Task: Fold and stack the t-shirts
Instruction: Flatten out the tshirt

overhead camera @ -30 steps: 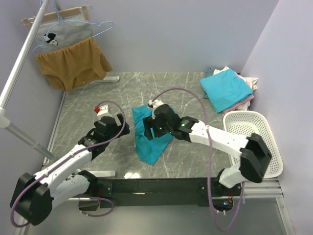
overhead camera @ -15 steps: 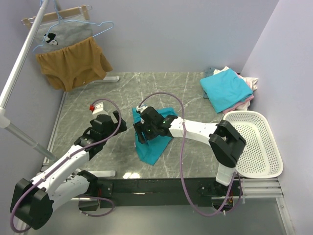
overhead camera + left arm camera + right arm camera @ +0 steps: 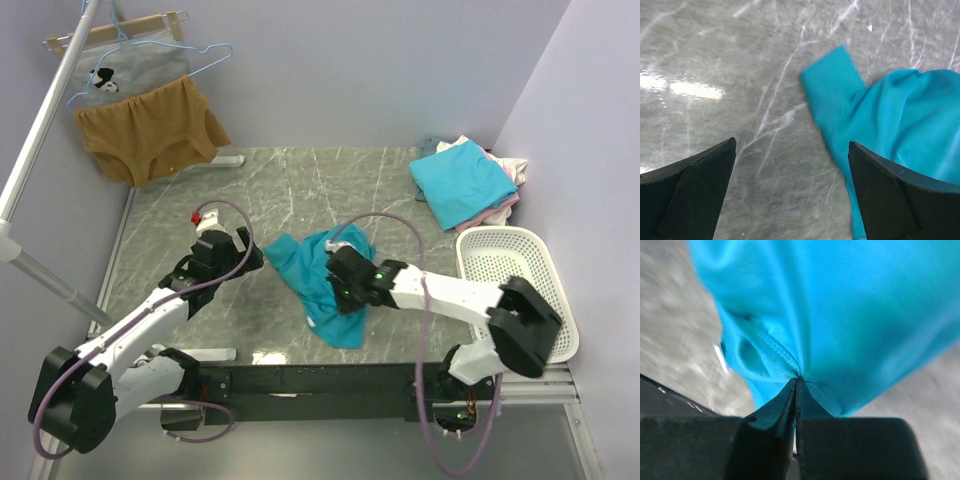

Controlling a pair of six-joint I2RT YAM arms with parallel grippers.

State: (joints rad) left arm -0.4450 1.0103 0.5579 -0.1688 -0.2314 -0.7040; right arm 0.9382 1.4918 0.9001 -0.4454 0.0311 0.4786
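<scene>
A teal t-shirt (image 3: 312, 268) lies crumpled mid-table. My right gripper (image 3: 341, 287) is shut on a seam fold of it; in the right wrist view the jaws (image 3: 796, 380) meet with the teal t-shirt's cloth (image 3: 840, 305) pinched at the tips. My left gripper (image 3: 250, 256) hangs open just left of the shirt. In the left wrist view the left gripper (image 3: 791, 145) has nothing between its jaws, and one sleeve of the teal t-shirt (image 3: 832, 90) sticks out toward them. A lighter turquoise t-shirt (image 3: 462, 182) tops a pile at the back right, with pink (image 3: 512, 172) and grey-blue (image 3: 431, 146) edges showing.
A white perforated basket (image 3: 520, 292) stands at the right edge. A mustard-brown garment (image 3: 150, 128) and a grey printed one (image 3: 125, 72) hang on a rail at the back left. A slanted metal pole (image 3: 40, 130) runs down the left side.
My right gripper has shut on the teal t-shirt and drawn it right and toward the near edge; the shirt has spread, one sleeve now trailing left. The left gripper stays open.
</scene>
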